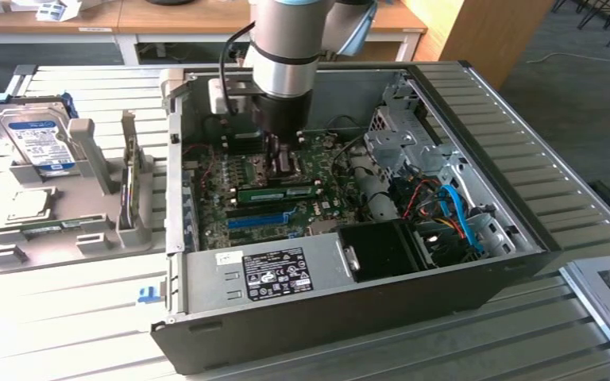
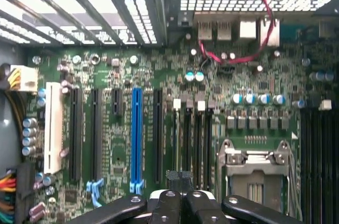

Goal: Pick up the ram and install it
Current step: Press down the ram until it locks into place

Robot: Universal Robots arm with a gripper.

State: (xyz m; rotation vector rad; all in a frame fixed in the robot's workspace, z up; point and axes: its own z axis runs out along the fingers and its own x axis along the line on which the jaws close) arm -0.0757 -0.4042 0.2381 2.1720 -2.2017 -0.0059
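On the exterior view's left, a grey holder (image 1: 93, 230) carries a hard drive (image 1: 35, 139), a silver processor chip (image 1: 32, 205) and a thin board on edge (image 1: 128, 171). To the right, inside the open computer case (image 1: 337, 309), the gripper (image 1: 276, 159) hangs over the motherboard (image 2: 159, 128), fingers (image 2: 169, 205) clenched together and holding nothing. The ram (image 1: 279, 193), a green stick, lies along the motherboard just beside the gripper.
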